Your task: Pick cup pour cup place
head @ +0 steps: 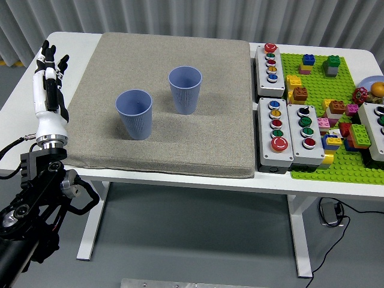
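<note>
Both blue cups are upright and well apart on the grey mat [180,138], which I reckon gives them a grippy surface so nothing slides during the pour. The near cup [134,114] sits closer to my side, the far cup [185,89] behind and to its right. My left robot hand [49,84] is over the desk [24,108] at the left edge, just off the mat, fingers straight and pointing away, grasping nothing. No grab yet.

Two ribbed blue cups, the near cup [134,114] and far cup [185,89], are standing upright and apart on the grey mat [180,144].
</note>
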Robot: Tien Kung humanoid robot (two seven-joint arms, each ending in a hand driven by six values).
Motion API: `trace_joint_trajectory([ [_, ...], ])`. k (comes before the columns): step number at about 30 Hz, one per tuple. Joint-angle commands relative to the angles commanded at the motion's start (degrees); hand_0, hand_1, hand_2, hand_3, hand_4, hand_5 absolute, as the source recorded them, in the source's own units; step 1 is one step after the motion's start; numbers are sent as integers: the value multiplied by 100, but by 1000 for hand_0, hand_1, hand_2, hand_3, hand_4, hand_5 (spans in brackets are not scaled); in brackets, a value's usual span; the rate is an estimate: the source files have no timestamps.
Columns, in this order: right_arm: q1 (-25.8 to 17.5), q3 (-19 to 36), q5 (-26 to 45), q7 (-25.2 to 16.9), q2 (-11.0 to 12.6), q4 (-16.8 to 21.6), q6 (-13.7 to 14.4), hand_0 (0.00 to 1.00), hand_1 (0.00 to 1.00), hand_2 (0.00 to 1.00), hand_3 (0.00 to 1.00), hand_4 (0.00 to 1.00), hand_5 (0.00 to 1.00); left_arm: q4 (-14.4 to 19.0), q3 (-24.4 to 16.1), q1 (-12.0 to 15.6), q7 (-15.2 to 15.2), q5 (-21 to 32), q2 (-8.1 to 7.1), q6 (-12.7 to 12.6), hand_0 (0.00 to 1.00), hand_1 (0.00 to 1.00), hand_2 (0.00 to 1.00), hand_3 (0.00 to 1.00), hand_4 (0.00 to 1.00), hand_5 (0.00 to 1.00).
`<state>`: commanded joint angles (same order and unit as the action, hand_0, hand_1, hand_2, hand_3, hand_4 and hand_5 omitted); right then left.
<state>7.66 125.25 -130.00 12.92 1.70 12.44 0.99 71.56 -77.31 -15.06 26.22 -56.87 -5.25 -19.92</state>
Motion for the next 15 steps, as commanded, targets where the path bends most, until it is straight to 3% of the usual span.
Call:
trace_joint_trajectory([
  [15, -83, -6, 0, 13, -20, 7, 4, 693, 660, 603, 596, 2, 231, 33, 103, 66, -5, 4, -27, -3, 875, 849, 991, 998, 733, 998],
])
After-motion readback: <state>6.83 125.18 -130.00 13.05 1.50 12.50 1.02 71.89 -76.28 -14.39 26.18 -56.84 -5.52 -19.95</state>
